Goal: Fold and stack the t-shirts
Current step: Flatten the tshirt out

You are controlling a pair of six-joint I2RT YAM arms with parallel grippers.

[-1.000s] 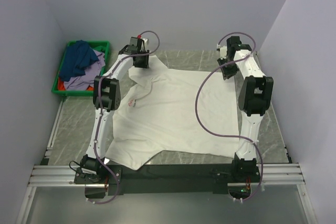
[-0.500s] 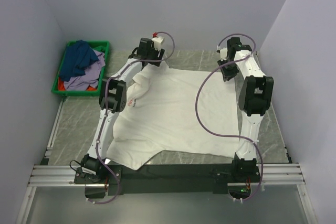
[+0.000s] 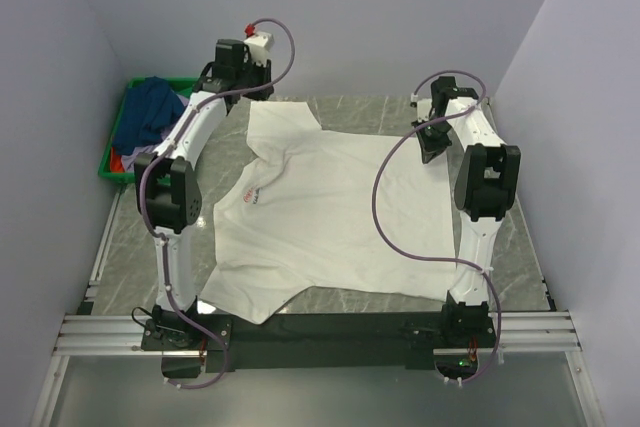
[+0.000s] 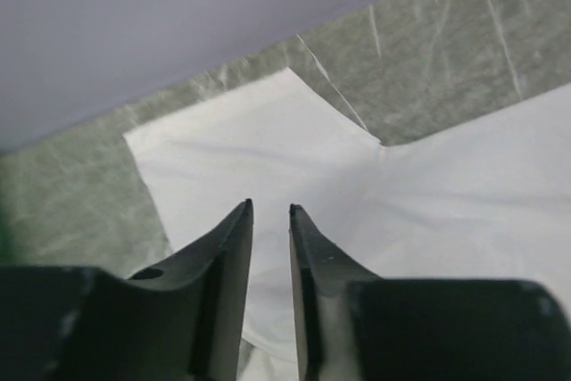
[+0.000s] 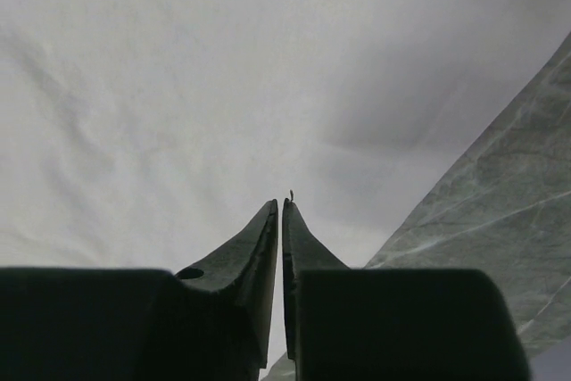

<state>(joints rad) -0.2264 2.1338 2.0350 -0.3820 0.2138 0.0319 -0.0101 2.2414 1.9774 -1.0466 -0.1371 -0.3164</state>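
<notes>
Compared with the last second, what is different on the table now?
The left gripper has lifted off the far-left sleeve of the white t-shirt and drawn back toward the far left corner, jaws slightly apart and empty. That sleeve, bunched before, now lies flat. The right gripper, the rest of the shirt and the green crate hardly moved.

Soft even light, no glare; white t-shirt (image 3: 330, 217) near overexposed from above, broad grey shadow across it in right wrist view, folds low-contrast
</notes>
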